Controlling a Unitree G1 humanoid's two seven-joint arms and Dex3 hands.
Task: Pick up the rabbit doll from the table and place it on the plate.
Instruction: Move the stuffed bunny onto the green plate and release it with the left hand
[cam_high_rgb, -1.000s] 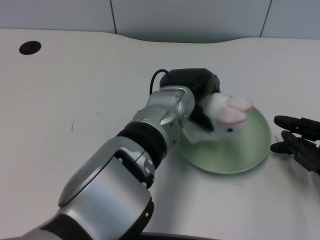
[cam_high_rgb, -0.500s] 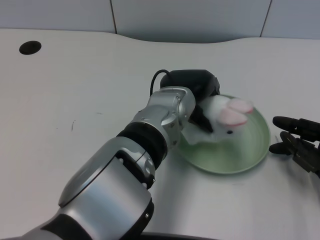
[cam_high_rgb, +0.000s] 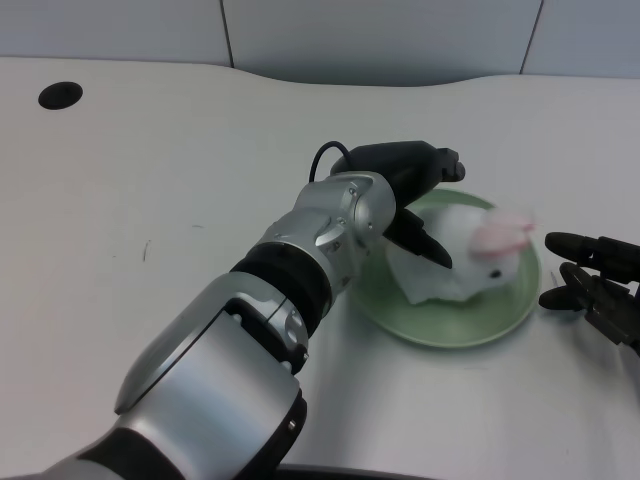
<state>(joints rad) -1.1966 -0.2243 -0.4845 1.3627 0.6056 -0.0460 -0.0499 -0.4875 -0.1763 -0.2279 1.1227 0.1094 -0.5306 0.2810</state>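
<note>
The white rabbit doll (cam_high_rgb: 468, 262) with pink ears lies on the pale green plate (cam_high_rgb: 440, 334) at the right of the table; its head and ears are blurred. My left hand (cam_high_rgb: 412, 190) hovers over the plate's left side with its fingers spread apart. The upper fingers reach out above the plate's far rim and hold nothing. A lower finger (cam_high_rgb: 424, 241) points down beside the doll's left flank; whether it touches the doll is unclear. My silver forearm (cam_high_rgb: 325, 235) hides the plate's left edge.
My right hand (cam_high_rgb: 595, 280) rests on the table just right of the plate. A dark round hole (cam_high_rgb: 60, 95) sits in the tabletop at the far left. The table's curved back edge (cam_high_rgb: 380, 80) runs behind the plate.
My left hand has let go of the rabbit doll and spread its fingers. The doll has dropped to the right and lower onto the plate. The right hand has not moved.
</note>
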